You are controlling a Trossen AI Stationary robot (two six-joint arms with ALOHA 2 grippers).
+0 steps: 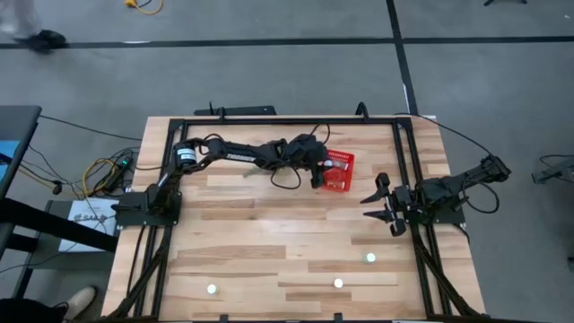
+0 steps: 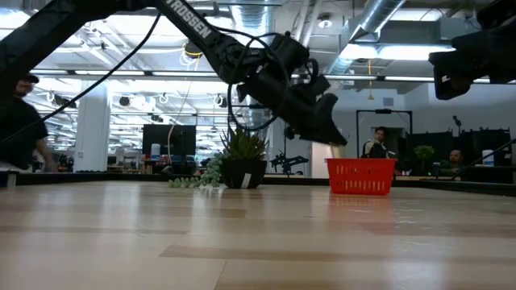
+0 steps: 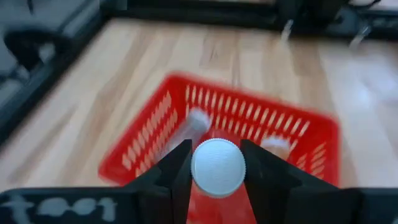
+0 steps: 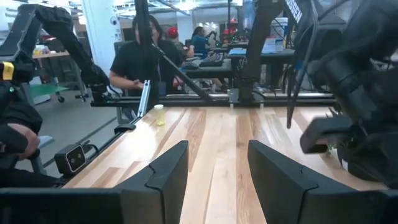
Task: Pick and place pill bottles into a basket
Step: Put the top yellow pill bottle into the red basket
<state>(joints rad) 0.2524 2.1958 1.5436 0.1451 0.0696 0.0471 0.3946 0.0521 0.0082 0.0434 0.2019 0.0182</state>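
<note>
Gripping a pill bottle (image 3: pixel 217 167) by its sides, the left claw (image 1: pixel 320 172) was seen directly above the red basket (image 1: pixel 341 175), just right of centre in the upper half of the high view. In the left wrist view the bottle's round white cap was turned toward the camera, pinched between the two dark fingers (image 3: pixel 175 170), with the basket's slotted walls (image 3: pixel 155 134) spread beneath it. Two more white-capped bottles (image 3: pixel 193 122) were made out lying inside the basket, though blurred. In the low view the basket (image 2: pixel 360 176) was shown standing on the surface (image 2: pixel 242 234) right of centre, with the left claw (image 2: pixel 326 129) hanging tilted above it and slightly to its left. Three further white caps (image 1: pixel 370 258) were seen standing well apart along the lower part of the high view. The right claw (image 1: pixel 386 203) was held at the right edge of the surface, its fingers (image 4: pixel 168 171) parted and nothing between them. A potted plant (image 2: pixel 242 157) was seen on the surface, and a person (image 4: pixel 140 59) in dark clothing beyond its far end.
</note>
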